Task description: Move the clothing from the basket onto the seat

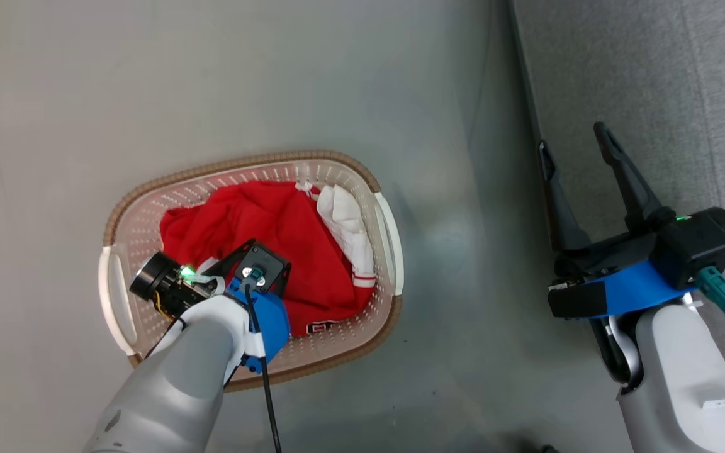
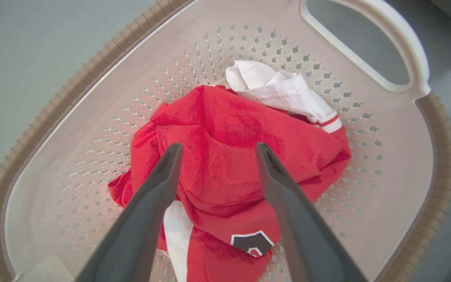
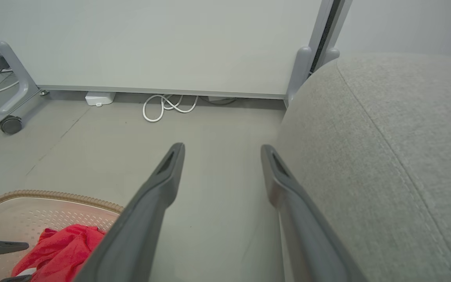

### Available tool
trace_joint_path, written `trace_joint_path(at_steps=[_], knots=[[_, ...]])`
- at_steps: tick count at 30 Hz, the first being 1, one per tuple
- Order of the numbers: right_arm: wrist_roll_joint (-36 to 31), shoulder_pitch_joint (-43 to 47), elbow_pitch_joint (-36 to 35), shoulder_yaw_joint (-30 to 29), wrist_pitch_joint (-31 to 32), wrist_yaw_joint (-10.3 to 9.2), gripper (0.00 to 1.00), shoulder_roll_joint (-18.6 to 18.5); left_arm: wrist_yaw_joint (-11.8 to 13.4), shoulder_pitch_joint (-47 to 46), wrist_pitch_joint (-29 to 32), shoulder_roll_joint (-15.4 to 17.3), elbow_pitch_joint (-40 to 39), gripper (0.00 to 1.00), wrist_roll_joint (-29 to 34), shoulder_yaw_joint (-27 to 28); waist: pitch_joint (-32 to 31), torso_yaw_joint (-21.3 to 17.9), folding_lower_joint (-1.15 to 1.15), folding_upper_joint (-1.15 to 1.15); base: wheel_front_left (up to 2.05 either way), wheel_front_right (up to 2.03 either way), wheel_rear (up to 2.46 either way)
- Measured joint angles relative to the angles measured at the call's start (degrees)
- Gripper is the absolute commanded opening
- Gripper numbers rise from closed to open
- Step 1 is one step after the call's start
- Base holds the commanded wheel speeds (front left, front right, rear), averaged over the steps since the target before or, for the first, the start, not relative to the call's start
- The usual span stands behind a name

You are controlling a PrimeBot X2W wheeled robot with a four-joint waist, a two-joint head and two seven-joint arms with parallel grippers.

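Centrally, the clothing point(image 1: 274, 245) lies inside the basket point(image 1: 148, 207), a crumpled bright red heap covering most of the perforated bottom. A white folded part with a red stripe near its hem sits at the heap's edge by one handle. The left wrist view shows the clothing point(image 2: 229, 156) in detail: soft creased red cloth, a broad white stripe at the lower edge, and a dark patch outlined in white.

The basket point(image 2: 366, 196) is cream with a brown woven-look rim and stands on the grey floor point(image 1: 274, 75).

The left gripper point(image 2: 218, 147) points down into the basket, its fingers spread apart over the red cloth. Whether the tips touch the cloth cannot be told.

The right gripper point(image 1: 573, 138) hovers at the edge of the seat point(image 1: 652, 82), well apart from the basket, its fingers also spread and holding nothing. In the right wrist view the seat point(image 3: 386, 156) appears as grey woven upholstery with a rounded edge and one stitched seam, and nothing lies on the part shown.
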Motion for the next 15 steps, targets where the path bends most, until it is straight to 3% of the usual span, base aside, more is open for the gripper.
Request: trace_joint_path(at_steps=[15], knots=[[-0.4, -2.8, -3.6, 0.2, 0.0, 0.0, 1.0, -0.8, 0.0, -7.4, 5.8, 1.3, 1.6, 1.0, -1.4, -8.6, 11.7, -0.6, 0.0, 0.0, 0.0, 0.0, 0.0]])
